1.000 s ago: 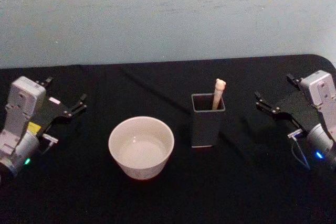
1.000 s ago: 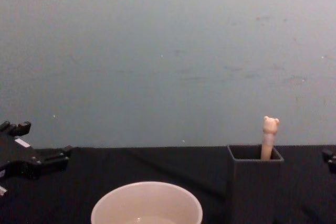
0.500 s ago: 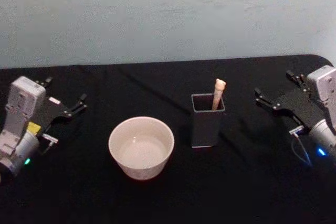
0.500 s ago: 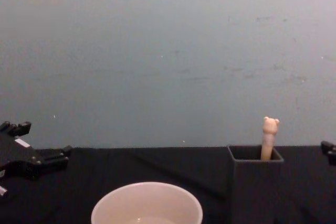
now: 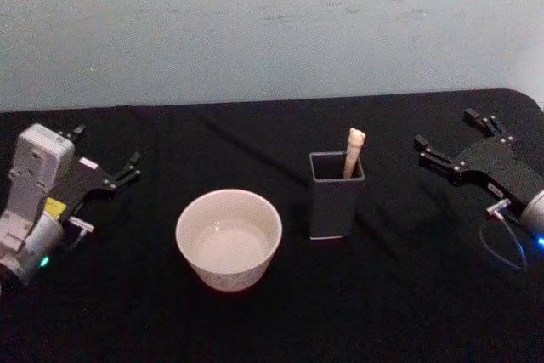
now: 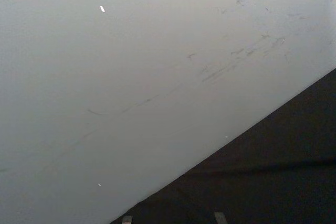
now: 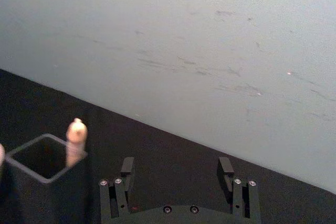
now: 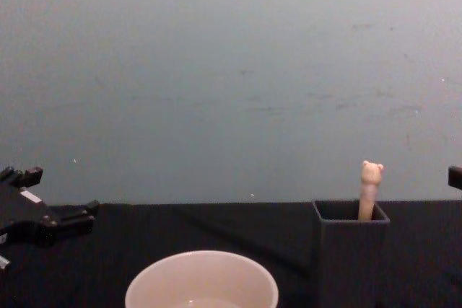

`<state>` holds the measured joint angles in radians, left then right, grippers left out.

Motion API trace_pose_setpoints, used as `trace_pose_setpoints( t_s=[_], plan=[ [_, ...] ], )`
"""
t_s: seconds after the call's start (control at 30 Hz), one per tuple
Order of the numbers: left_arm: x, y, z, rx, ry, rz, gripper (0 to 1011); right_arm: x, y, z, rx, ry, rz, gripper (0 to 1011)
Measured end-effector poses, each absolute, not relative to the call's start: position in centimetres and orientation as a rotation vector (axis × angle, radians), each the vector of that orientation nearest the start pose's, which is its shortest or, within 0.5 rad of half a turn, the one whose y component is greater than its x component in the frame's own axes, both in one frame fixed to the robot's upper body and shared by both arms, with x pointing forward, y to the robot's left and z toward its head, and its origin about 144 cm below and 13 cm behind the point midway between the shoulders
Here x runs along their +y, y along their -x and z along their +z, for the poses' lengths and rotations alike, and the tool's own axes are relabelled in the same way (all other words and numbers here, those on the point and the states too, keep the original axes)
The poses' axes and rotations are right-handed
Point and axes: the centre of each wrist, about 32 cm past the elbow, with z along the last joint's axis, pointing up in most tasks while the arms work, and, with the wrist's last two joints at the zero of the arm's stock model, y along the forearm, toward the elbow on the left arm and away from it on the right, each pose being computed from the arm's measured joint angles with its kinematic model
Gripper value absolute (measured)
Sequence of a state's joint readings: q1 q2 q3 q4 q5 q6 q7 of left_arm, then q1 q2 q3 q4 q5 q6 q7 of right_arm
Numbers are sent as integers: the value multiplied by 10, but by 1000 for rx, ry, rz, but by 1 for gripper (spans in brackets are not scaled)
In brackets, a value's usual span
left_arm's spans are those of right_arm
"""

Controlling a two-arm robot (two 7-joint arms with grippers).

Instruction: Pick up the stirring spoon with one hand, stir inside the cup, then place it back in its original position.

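- The left gripper [image 5: 106,146] rests at the left edge of the black table [image 5: 399,295], its claw spread wide and holding nothing; in the chest view it [image 8: 58,192] sits low at the left edge, well apart from the cup.
- The cup [image 5: 223,271] stands left of centre, upright, its inside pale and glossy. In the chest view its rim [image 8: 201,254] fills the foreground.
- Bare cloth separates the cup from the dark grey square holder [image 5: 331,206], which stands upright just right of it, near but not touching.
- The stirring spoon [image 5: 353,150] stands in the holder, leaning into its far right corner, with its bear-head top rising above the rim. The holder's walls hide its lower shaft. The chest view shows the spoon [image 8: 369,189] poking out of the holder [image 8: 350,265].
- The right gripper [image 5: 444,127] hovers at the right of the table, claw spread and empty, pointing toward the back wall [image 5: 255,23], with bare cloth between it and the holder. In the right wrist view the gripper [image 7: 176,167] has the spoon [image 7: 75,142] and the holder [image 7: 47,192] off to one side, not between its fingers.
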<state>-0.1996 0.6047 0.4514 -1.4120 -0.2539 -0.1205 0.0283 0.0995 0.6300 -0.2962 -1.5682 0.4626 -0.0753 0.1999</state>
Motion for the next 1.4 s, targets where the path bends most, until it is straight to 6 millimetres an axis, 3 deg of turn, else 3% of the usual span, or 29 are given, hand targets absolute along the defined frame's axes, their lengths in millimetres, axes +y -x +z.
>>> trace_pose_setpoints(
  t_s=[0.63, 1.4],
  plan=[
    [310, -489, 1140, -285, -304, 1248, 1001, -321, -466, 1181, -33, 101, -922, 1002],
    [310, -489, 1140, -285, -304, 1248, 1002, -286, -499, 1176, 7, 105, -847, 1002]
  ],
)
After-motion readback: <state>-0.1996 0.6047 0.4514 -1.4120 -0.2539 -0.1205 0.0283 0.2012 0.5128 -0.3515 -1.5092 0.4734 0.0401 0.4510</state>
